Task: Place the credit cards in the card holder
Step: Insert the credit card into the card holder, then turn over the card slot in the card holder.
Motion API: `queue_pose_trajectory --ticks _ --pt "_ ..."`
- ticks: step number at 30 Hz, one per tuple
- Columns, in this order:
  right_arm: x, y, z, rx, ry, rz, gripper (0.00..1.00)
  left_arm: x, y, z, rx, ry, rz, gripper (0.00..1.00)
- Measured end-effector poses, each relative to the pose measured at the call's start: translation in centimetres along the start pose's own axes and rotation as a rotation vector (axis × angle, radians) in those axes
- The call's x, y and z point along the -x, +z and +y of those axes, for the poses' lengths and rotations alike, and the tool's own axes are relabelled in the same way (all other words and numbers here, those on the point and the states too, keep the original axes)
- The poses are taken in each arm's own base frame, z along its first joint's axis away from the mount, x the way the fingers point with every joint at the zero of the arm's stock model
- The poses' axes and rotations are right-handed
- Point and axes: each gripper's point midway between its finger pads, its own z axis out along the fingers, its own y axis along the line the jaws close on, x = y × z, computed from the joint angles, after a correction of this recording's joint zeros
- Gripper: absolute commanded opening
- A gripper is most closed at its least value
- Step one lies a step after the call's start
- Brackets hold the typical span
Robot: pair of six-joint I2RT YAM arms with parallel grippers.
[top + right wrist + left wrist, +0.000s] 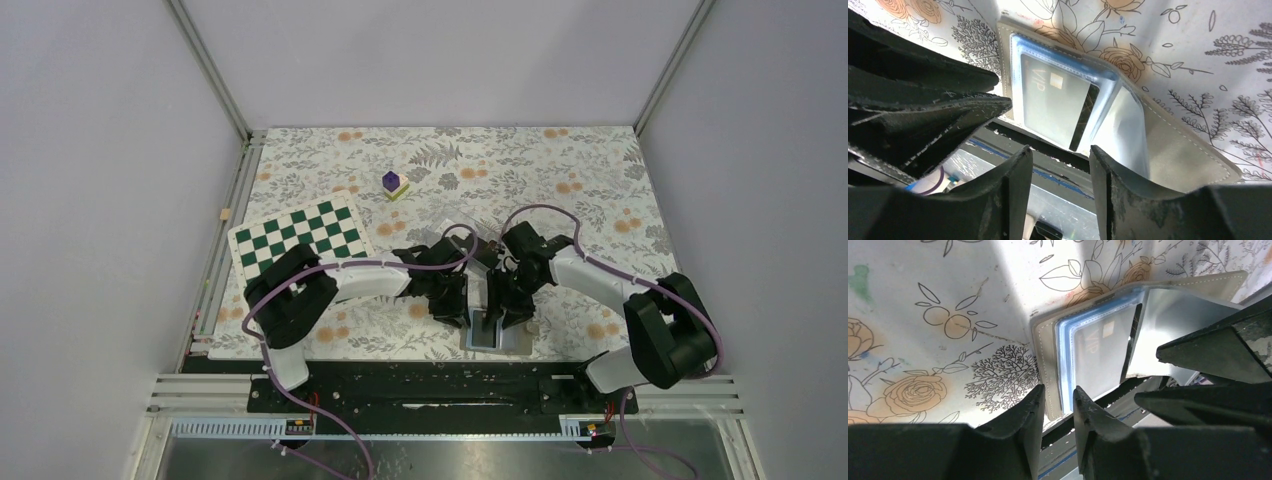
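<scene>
The card holder (480, 342) is seen lying open at the bottom centre of the top view, grey-brown outside and pale blue within. A dark credit card (1053, 105) bearing a small pale square is tucked inside. The left gripper (1058, 407) and the right gripper (1060, 170) are held parted, with nothing clasped.

You have a green-and-white chessboard (300, 238) lying flat, turned slightly askew, on the left side of the floral table cover (600, 170). Farther back, near the middle, a small purple cube (391, 180) touches a yellow-green piece (399, 194); you cannot tell whether it rests on it or beside it. Both are well apart from the board. A small tan piece (224, 213) lies at the cover's left edge. Plain white walls (440, 60) enclose three sides.
</scene>
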Motion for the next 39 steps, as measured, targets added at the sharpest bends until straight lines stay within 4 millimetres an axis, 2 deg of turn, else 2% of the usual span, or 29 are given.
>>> queue_pose_trajectory --ticks 4,8,13,18,24,30,39 --pt "0.1 -0.4 0.0 -0.005 -0.015 -0.021 0.32 0.2 -0.2 -0.5 -0.049 -0.011 -0.019 0.28" --pt "-0.5 0.1 -0.7 -0.018 -0.013 -0.006 0.17 0.6 -0.2 -1.3 -0.088 -0.013 -0.032 0.28" --pt "-1.0 1.3 -1.7 -0.040 0.006 0.036 0.08 0.9 -0.2 -2.2 -0.125 -0.012 -0.039 0.28" --pt "-0.9 1.9 -1.9 -0.045 0.011 0.046 0.04 1.0 -0.2 -2.8 -0.158 -0.014 -0.035 0.28" --pt "-0.9 2.1 -1.9 -0.046 0.014 0.051 0.00 0.5 0.7 -1.7 -0.123 -0.021 -0.007 0.28" --pt "-0.9 2.2 -1.9 -0.042 0.014 0.052 0.00 0.5 0.7 -1.5 -0.067 0.012 -0.012 0.28" --pt "-0.9 2.3 -1.9 -0.043 0.015 0.057 0.00 0.5 1.1 -1.9 -0.069 0.023 0.004 0.20"
